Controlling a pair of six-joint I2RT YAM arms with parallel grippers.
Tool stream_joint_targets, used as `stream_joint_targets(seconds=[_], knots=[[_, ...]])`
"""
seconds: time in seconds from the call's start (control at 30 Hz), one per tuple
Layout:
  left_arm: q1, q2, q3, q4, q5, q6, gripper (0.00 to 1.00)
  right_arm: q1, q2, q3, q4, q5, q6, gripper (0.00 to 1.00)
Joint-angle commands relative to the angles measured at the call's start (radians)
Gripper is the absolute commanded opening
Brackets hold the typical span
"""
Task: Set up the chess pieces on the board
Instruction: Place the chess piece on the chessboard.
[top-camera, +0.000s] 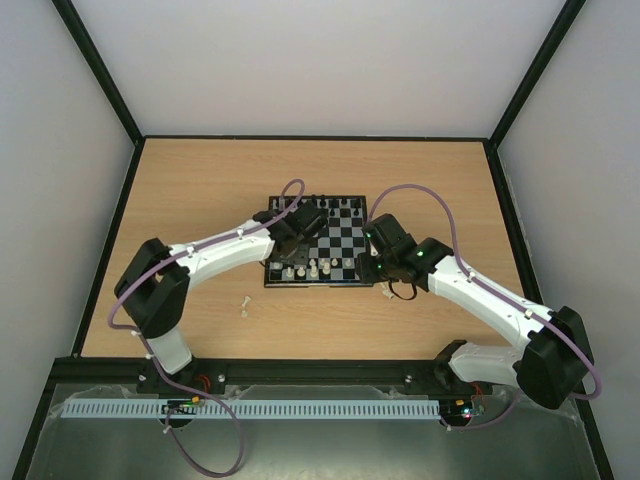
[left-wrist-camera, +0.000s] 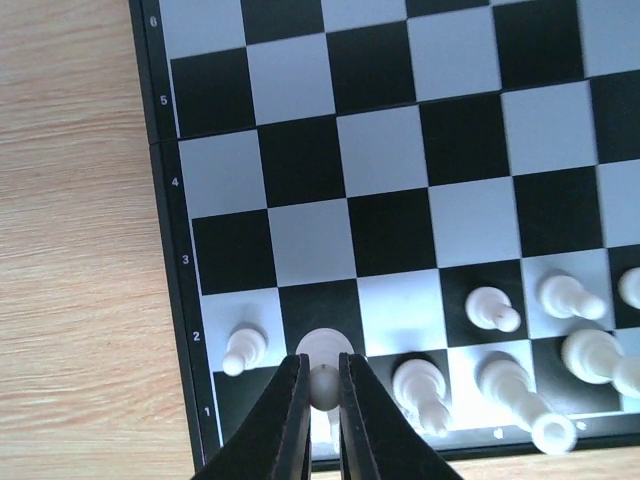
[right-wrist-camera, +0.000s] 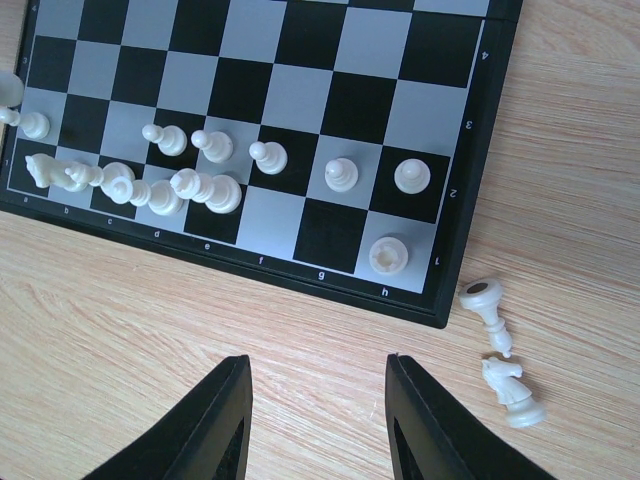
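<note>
Now the table has the board lying flat on it, with white pieces standing in two rows at its near side. The left gripper has its fingers pinched tight on one little white piece, which sits right between the tips. A pawn stands just left of those fingers and a taller piece just right. The right gripper has its fingers wide apart with nothing between them, over the table. Two loose pieces lie on their sides just to the right of its fingers, off the board. I think these pieces are very light, hard and smooth, so they can slip or tip over. It looks best to pinch one around its thin middle.
</note>
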Motion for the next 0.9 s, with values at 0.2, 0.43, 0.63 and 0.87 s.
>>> stream_joint_targets(seconds=[0.2, 0.43, 0.63, 0.87], knots=[[0.025, 0.056, -0.018, 0.03, 0.049, 0.05, 0.06, -0.002, -0.008, -0.01, -0.022, 0.004, -0.004, 0.37], [0.033, 0.078, -0.047, 0.06, 0.07, 0.049, 0.06, -0.002, -0.008, -0.012, -0.02, -0.001, -0.004, 0.37], [0.036, 0.082, -0.072, 0.071, 0.069, 0.043, 0.06, -0.003, -0.008, -0.012, -0.019, -0.005, -0.005, 0.37], [0.039, 0.095, -0.087, 0.084, 0.073, 0.044, 0.06, -0.002, -0.008, -0.013, -0.02, -0.006, -0.006, 0.37]])
